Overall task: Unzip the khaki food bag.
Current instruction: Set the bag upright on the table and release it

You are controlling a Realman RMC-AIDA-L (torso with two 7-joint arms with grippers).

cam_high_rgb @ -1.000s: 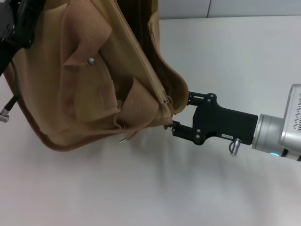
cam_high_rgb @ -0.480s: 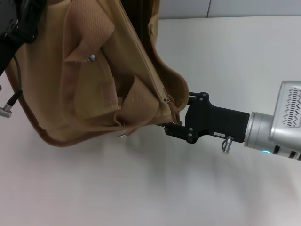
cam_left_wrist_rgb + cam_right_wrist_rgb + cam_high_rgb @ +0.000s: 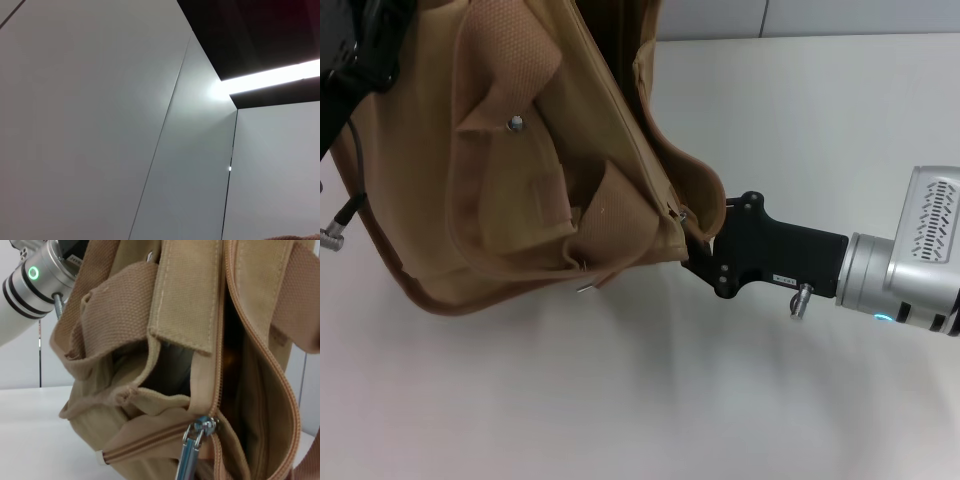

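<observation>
The khaki food bag hangs tilted above the white table, its upper part carried at the top left by my left arm. Its top zipper gapes dark along the upper stretch. My right gripper presses against the bag's lower right corner, where the small silver zipper pull sits. Bag fabric hides the gripper's tips. In the right wrist view the bag fills the frame. There the silver pull hangs from the slider, with the zipper parted above it and joined below.
The white table stretches under and to the right of the bag. A snap stud shows on the bag's front pocket, and a small metal tip dangles below. My left arm's wrist with a green light shows behind the bag.
My right gripper has moved left, from the bag's corner at the zipper pull to further in behind its edge. The bag has shifted only slightly.
</observation>
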